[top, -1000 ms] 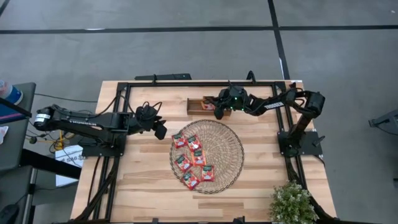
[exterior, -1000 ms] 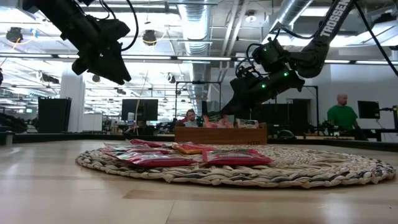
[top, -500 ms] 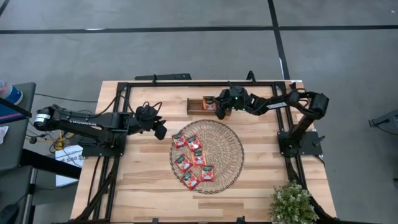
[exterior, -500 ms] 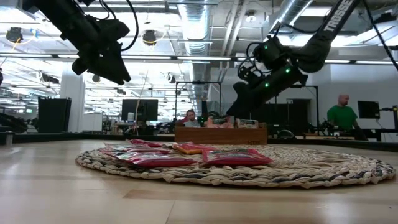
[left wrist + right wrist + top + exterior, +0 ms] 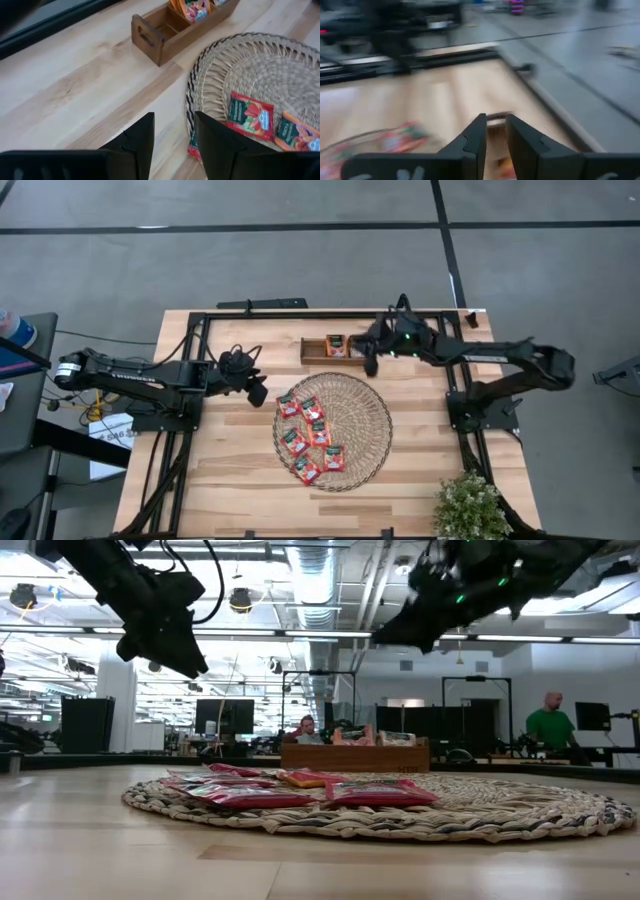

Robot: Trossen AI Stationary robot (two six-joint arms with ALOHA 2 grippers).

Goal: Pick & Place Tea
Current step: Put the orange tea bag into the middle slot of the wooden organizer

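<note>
Hovering over bare wood at the left of the table (image 5: 230, 470): left gripper (image 5: 259, 392), fingers (image 5: 137, 142) parted by a narrow gap, holding nothing. Lying on the round woven mat (image 5: 372, 420), just right of that gripper: six red-orange tea sachets (image 5: 310, 435), spread over the mat's left half. Sitting beyond the mat at the table's far edge: one wooden tray (image 5: 312, 351), carrying more sachets (image 5: 336, 345) near its middle, number impossible to count. Hanging above the tray's right end: right gripper (image 5: 370, 360), fingers (image 5: 472, 137) almost closed on a thin gap, gripping nothing. Standing in the room behind: one person (image 5: 548, 727).
</note>
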